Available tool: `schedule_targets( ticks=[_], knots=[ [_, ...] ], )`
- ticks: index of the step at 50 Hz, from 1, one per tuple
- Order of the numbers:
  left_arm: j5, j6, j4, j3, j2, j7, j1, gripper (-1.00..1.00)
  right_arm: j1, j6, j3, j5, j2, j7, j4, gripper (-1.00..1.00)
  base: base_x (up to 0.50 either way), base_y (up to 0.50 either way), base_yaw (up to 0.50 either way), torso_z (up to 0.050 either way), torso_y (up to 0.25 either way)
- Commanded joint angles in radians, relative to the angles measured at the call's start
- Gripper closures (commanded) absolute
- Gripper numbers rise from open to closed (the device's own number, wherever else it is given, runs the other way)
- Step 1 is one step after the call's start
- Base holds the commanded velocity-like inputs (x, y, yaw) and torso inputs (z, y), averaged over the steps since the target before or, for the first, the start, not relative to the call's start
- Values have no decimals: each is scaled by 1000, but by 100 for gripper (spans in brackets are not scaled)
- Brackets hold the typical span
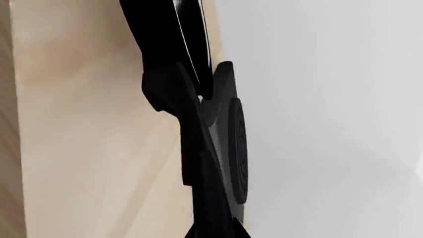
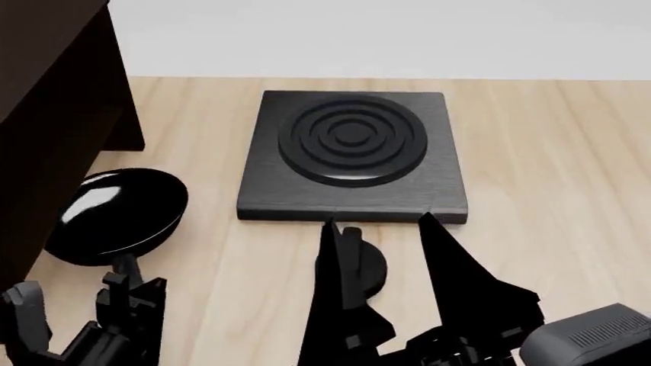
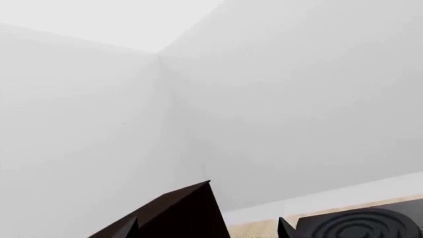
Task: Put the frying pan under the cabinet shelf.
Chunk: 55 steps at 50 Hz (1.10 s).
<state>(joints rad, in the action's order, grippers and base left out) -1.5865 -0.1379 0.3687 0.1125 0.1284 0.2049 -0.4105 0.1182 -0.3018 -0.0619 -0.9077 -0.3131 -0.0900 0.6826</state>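
The right pincer (image 2: 392, 229) stands spread and empty near the stove plate (image 2: 353, 152); the frying pan (image 2: 117, 215), on the counter (image 2: 549, 152) beside the cabinet shelf (image 2: 51, 114), looks rigid, glossy, likely slippery, its handle held in the left pincer.

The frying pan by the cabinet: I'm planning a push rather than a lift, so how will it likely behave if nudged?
The frying pan looks rigid, so it should move as one piece. Its glossy, rounded body on the smooth wooden table suggests it may slide easily and perhaps spin or rock instead of tracking straight. Its handle is visible, held in the left pincer, but I can't judge how that would skew a push.
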Motion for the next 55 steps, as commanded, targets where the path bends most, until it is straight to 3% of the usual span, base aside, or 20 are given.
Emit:
schedule_targets(
  ticks=[1,11,22,29,32,38,39,55],
  knots=[
    [397,196,457,-113,35,-35,-63,100,-11,-6,4,-11,-19,-14,22,-100,0,4,6,0,0],
    [428,356,530,-171,49,28,-69,100,-33,11,-6,0,-13,-3,20,-100,1,4,8,0,0],
    [451,407,698,-166,29,-37,-145,100,-23,16,-21,5,-5,3,0,-100,0,5,9,-1,0],
    [459,388,805,-151,21,-116,-199,100,-32,20,-24,3,-6,2,3,-100,8,5,8,-3,0],
    [457,354,726,-140,19,-88,-167,100,-35,23,-28,6,-5,4,1,-100,5,5,7,0,0],
    [453,330,750,-135,17,-124,-178,100,-38,29,-32,7,-4,6,1,-100,7,5,7,-3,0],
    [453,326,740,-133,16,-120,-173,-100,-40,30,-33,7,-4,6,1,-100,0,6,7,0,0],
    [423,173,280,-80,30,90,13,-100,-34,41,-34,6,-7,7,-6,-100,1,5,7,-1,0]
  ],
)
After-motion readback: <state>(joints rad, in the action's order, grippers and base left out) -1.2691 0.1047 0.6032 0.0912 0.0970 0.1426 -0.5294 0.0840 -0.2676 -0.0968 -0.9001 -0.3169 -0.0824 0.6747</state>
